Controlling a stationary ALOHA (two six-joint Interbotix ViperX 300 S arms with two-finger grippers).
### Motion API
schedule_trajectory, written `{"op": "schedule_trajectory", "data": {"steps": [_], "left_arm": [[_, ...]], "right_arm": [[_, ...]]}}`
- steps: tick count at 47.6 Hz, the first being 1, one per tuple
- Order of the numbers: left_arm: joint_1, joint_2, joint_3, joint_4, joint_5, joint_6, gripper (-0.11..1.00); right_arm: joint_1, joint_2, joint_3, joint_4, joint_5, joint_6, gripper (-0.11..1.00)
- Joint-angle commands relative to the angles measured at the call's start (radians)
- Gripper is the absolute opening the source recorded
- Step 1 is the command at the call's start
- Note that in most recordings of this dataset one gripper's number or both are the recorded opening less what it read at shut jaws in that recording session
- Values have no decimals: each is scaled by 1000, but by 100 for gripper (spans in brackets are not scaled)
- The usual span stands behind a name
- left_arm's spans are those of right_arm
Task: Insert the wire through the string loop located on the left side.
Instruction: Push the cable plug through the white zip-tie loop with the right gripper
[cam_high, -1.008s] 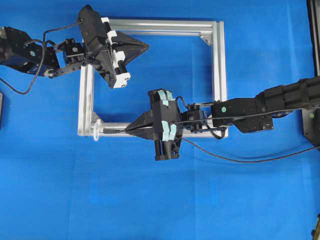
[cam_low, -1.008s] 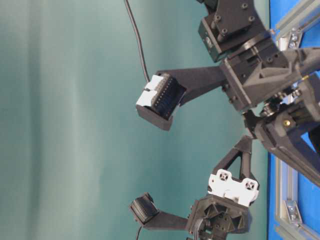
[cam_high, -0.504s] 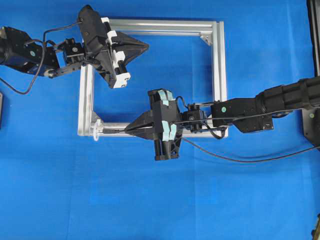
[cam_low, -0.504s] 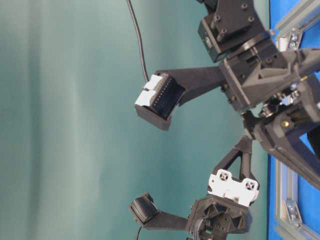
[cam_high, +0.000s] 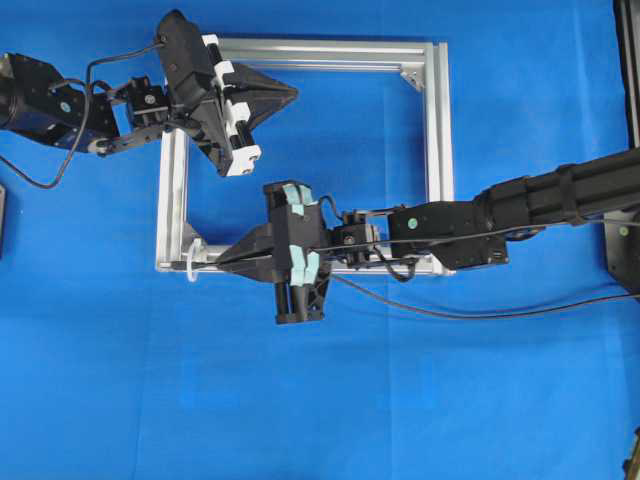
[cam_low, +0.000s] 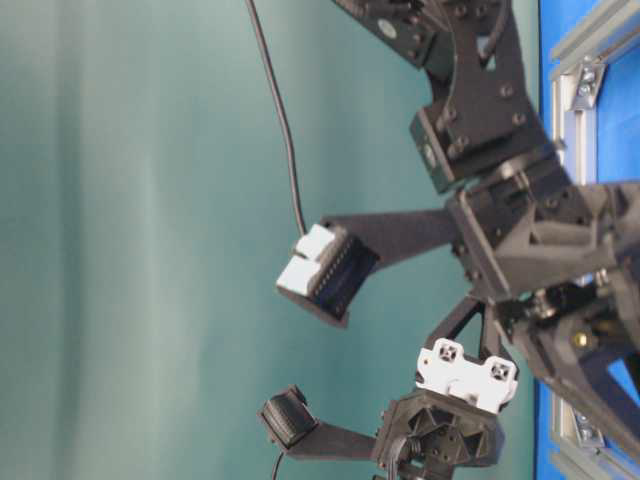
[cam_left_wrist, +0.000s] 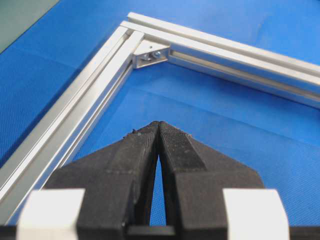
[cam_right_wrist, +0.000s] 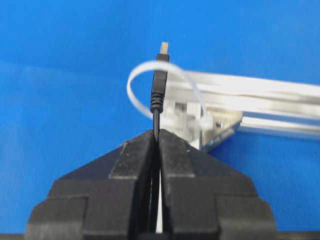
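The wire (cam_high: 450, 315) is a thin black cable, and my right gripper (cam_high: 222, 262) is shut on it just behind its plug. In the right wrist view the plug (cam_right_wrist: 159, 82) sticks out ahead of my right gripper (cam_right_wrist: 157, 131). Its black body overlaps the top arc of the whitish string loop (cam_right_wrist: 137, 70); I cannot tell whether it has passed through. From overhead, the string loop (cam_high: 190, 266) sits at the near left corner of the aluminium frame (cam_high: 435, 150), just left of the fingertips. My left gripper (cam_high: 293, 95) hovers shut and empty over the frame's far left part, also in its wrist view (cam_left_wrist: 158, 122).
The wire's slack trails right across the blue cloth below the right arm (cam_high: 520, 205). A metal corner bracket (cam_left_wrist: 150, 52) lies ahead of the left gripper. Dark fixtures stand at the table's right edge (cam_high: 625, 240).
My right gripper has moved left along the near frame bar with the wire, bringing the plug up to the string loop. The left arm has not moved.
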Motion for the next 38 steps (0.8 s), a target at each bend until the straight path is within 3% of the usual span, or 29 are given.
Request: {"op": "schedule_trajectory", "data": {"steps": [1, 38], "left_arm": [[2, -29, -6, 2, -5, 0, 0], [2, -29, -6, 2, -5, 0, 0]], "right_arm": [[-3, -12, -34, 0, -5, 0, 0], [-8, 28, -94, -3, -3, -2, 0]]}}
